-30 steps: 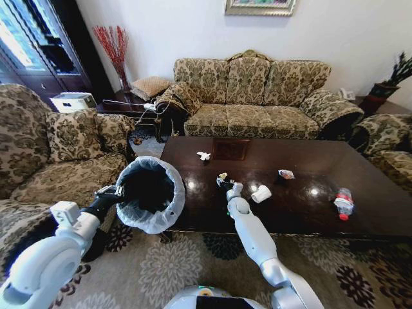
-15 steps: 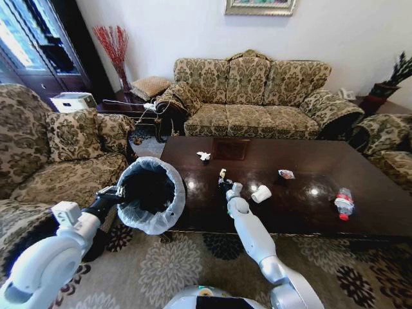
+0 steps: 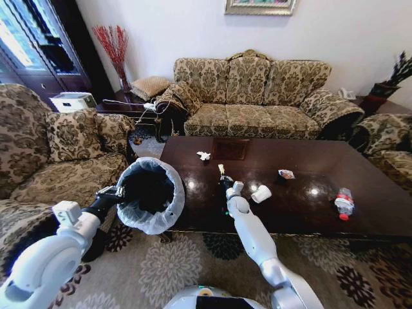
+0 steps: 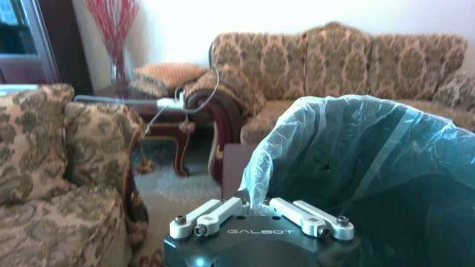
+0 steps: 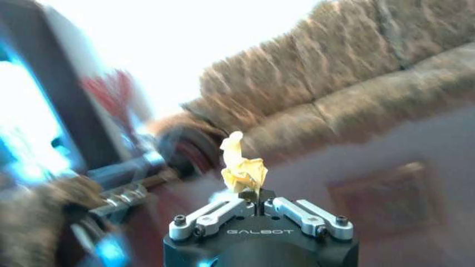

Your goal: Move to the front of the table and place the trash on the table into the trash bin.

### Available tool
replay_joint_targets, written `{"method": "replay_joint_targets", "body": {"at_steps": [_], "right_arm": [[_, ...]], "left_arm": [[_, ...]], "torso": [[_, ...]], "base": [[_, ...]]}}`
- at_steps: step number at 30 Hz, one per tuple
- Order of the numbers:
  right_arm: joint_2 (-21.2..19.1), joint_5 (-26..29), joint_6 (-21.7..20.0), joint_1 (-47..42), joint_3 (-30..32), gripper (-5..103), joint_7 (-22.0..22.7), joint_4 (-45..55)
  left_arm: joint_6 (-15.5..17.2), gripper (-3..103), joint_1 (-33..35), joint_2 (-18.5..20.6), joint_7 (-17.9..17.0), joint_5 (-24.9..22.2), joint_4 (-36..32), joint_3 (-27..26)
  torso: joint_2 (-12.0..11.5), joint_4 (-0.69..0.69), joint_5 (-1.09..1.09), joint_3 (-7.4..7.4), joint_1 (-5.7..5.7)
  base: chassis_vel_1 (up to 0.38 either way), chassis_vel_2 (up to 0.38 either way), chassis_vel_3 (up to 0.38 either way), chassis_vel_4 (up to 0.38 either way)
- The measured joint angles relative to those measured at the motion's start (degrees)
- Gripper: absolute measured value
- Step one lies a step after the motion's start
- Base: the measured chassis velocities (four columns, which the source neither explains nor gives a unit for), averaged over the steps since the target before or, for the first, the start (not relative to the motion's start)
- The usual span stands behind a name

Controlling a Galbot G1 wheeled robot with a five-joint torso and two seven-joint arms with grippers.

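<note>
My right gripper (image 3: 224, 181) hovers over the near left part of the dark table (image 3: 302, 209), shut on a crumpled yellowish wrapper (image 3: 221, 170). In the right wrist view the wrapper (image 5: 241, 167) sticks up from between the closed fingers of the right gripper (image 5: 256, 203). The trash bin (image 3: 168, 170), lined with a whitish bag, hangs just off the table's left end. My left gripper (image 3: 114, 191) is shut on its rim. The left wrist view shows the left gripper (image 4: 258, 207) pinching the bin's bag edge (image 4: 297, 139).
On the table lie a white paper wad (image 3: 203, 156), a paper cup (image 3: 261, 193) on its side, a small wrapper (image 3: 286, 174) and a plastic bottle (image 3: 343, 203) far right. Patterned sofas (image 3: 257, 96) ring the table. A floral rug (image 3: 193, 270) covers the floor.
My right gripper has lifted the yellowish wrapper a little higher off the table and shifted it slightly away from me. The left arm and the bin have stayed in place.
</note>
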Motion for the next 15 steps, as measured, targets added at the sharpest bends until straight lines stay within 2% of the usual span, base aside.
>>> {"method": "replay_joint_targets", "body": {"at_steps": [2, 3, 6, 7, 9, 10, 13, 15], "right_arm": [[-1.85, -0.15, 0.14, -3.08, -1.48, 0, -1.8, 12.28], [-1.85, -0.15, 0.14, -3.08, -1.48, 0, -1.8, 12.28], [-4.55, 0.28, -0.24, -4.76, -4.41, 0, -5.02, 25.96], [-4.55, 0.28, -0.24, -4.76, -4.41, 0, -5.02, 25.96], [-7.14, 1.85, -0.64, -5.73, -7.9, 0, -7.22, 34.4], [-7.14, 1.85, -0.64, -5.73, -7.9, 0, -7.22, 34.4], [-11.07, 3.8, -1.79, -7.41, -13.5, 0, -9.86, 42.04], [-11.79, 3.91, -1.94, -7.73, -14.89, 0, -10.44, 43.2]], "left_arm": [[2.33, 2, -0.73, 3.98, -0.9, -2.67, 1.45, -0.72], [2.33, 2, -0.73, 3.98, -0.9, -2.67, 1.45, -0.72], [5.3, 2, -2.12, 9.85, -2.86, -7.5, 3.19, -1.0], [5.3, 2, -2.12, 9.85, -2.86, -7.5, 3.19, -1.0], [6.6, 2, -2.89, 14.41, -3.61, -11.02, 4.09, -1.62], [6.6, 2, -2.89, 14.41, -3.61, -11.02, 4.09, -1.62], [7.78, 2, -3.92, 20.2, -4.49, -16.71, 4.68, -1.97], [7.95, 2, -4.18, 21.08, -4.7, -17.65, 4.77, -1.98]], "torso": [[0.0, 0.0, 0.02, 0.0, 0.0], [0.0, 0.0, 0.02, 0.0, 0.0], [0.0, 0.0, 0.01, 0.0, 0.0], [0.0, 0.0, 0.01, 0.0, 0.0], [0.0, 0.02, 0.02, 0.0, 0.0], [0.0, 0.02, 0.02, 0.0, 0.0], [0.0, -0.01, 0.03, 0.0, 0.0], [0.0, -0.01, 0.02, 0.0, 0.0]], "base": [[0.0, 0.0, 0.0, 0.0], [0.0, 0.0, 0.0, 0.0], [0.0, 0.0, 0.0, 0.0], [0.0, 0.0, 0.0, 0.0], [0.0, 0.0, 0.0, 0.0], [0.0, 0.0, 0.0, 0.0], [0.0, 0.0, 0.0, 0.0], [0.0, 0.0, 0.0, 0.0]]}}
